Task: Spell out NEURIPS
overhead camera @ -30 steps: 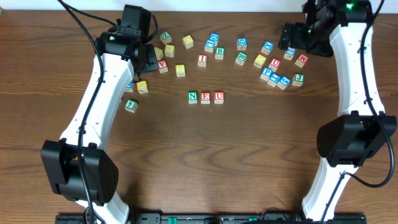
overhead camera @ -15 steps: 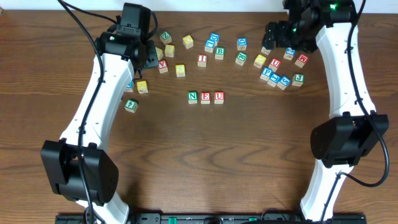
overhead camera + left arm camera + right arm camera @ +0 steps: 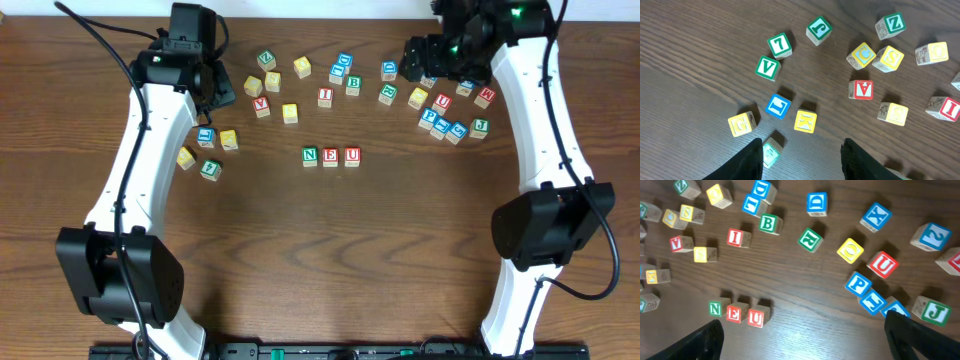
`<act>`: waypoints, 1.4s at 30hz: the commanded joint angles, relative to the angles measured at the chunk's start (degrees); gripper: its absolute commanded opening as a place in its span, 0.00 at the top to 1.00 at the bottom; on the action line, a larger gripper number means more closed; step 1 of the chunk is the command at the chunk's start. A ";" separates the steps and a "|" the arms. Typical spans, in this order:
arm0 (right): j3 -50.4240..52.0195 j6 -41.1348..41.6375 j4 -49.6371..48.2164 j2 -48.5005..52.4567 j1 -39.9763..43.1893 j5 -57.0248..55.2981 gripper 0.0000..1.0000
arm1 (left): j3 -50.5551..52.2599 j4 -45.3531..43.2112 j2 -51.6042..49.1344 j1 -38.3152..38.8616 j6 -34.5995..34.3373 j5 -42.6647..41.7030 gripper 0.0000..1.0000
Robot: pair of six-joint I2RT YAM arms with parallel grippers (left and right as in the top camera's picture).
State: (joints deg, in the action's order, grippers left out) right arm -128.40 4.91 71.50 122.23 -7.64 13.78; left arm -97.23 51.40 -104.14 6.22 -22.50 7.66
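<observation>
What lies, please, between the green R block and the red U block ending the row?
Only bare table: nothing sits between the green R block and the row's U block, as the right wrist view shows.

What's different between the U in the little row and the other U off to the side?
The row U ends the N-E-U line, squared up beside the E; the loose U lies among scattered blocks. The row U sits straight; the loose U is turned cornerwise. Both are blocks with a red U.
</observation>
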 commanded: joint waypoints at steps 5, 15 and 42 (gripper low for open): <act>0.28 -0.72 -0.13 0.04 -0.87 0.72 0.05 | -0.63 -0.52 1.16 0.07 -1.38 0.52 0.50; 0.28 0.46 -0.13 0.04 -1.09 0.66 0.09 | -0.50 -3.43 0.02 0.48 -5.77 0.42 0.51; 4.76 8.00 -6.86 0.04 -2.60 -3.08 0.13 | -0.50 -3.43 -2.64 2.01 -5.86 0.31 0.51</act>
State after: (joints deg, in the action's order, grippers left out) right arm -124.70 10.13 66.15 122.23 -8.56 10.87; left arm -97.23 47.59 -106.19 8.36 -27.46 7.66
